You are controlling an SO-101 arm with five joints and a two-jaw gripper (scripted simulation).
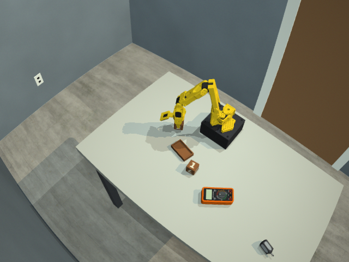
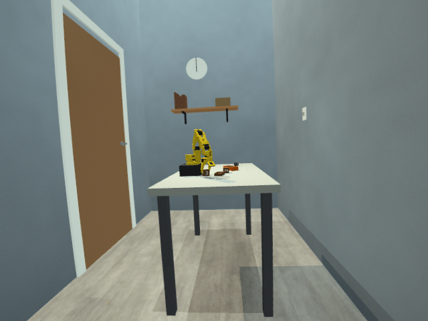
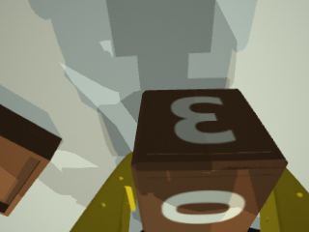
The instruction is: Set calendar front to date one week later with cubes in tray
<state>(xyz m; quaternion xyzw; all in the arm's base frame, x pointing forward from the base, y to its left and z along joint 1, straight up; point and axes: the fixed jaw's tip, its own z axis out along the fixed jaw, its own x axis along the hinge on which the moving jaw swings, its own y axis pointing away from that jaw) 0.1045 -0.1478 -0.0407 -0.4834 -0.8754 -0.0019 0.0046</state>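
Note:
My gripper [image 1: 178,124] points down and is shut on a brown wooden cube [image 1: 180,125], low over the table beyond the tray. In the wrist view this cube [image 3: 205,159] fills the lower middle and right of the frame, showing a 3 on one face and a 0 on the face nearer the camera. The empty brown tray [image 1: 181,149] lies on the table between the held cube and the second cube; its corner shows in the wrist view [image 3: 19,164]. The second cube [image 1: 192,166] sits on the table just past the tray's near end, with a 1 on top.
An orange multimeter [image 1: 217,195] lies nearer the camera than the second cube. A small dark gadget [image 1: 266,247] lies near the table's front right corner. The arm's black base [image 1: 222,129] stands right of the tray.

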